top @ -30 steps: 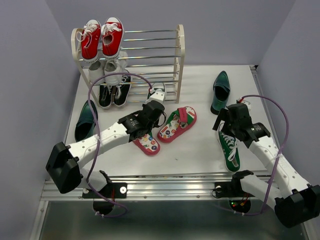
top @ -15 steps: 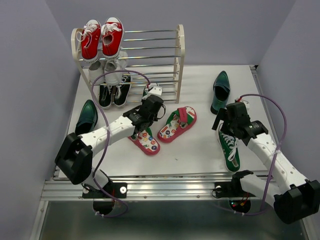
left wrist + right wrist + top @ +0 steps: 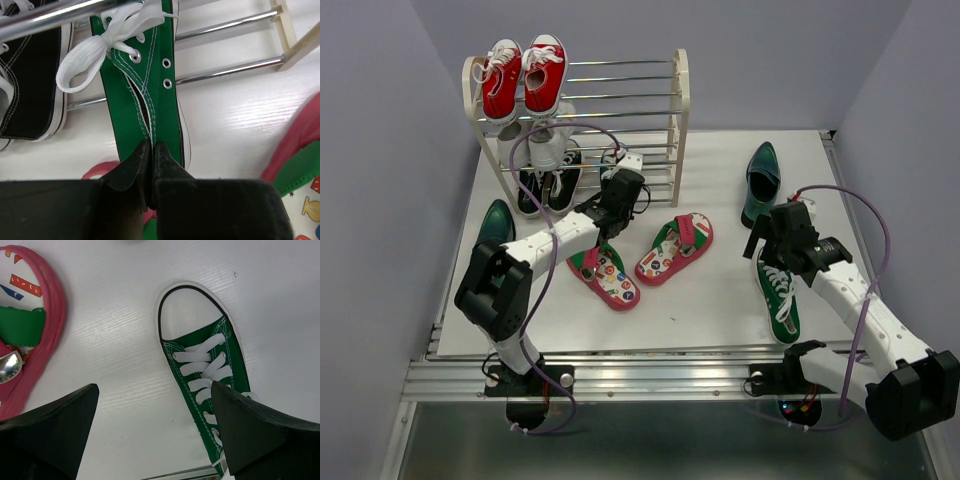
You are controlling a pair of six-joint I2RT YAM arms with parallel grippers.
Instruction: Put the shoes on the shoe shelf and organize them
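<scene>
Left gripper (image 3: 150,150) pinches green sneaker (image 3: 145,90) by its collar, toe over shoe shelf (image 3: 680,110) lowest rods at 11 o'clock, apparently for stowing. Right gripper (image 3: 154,386), spread, hovers above second sneaker (image 3: 210,375), 4 o'clock.

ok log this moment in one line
left hand: shut on green white-laced canvas sneaker at bottom tier of cream chrome-rod shoe shelf | right hand: open above second green sneaker on white table
</scene>
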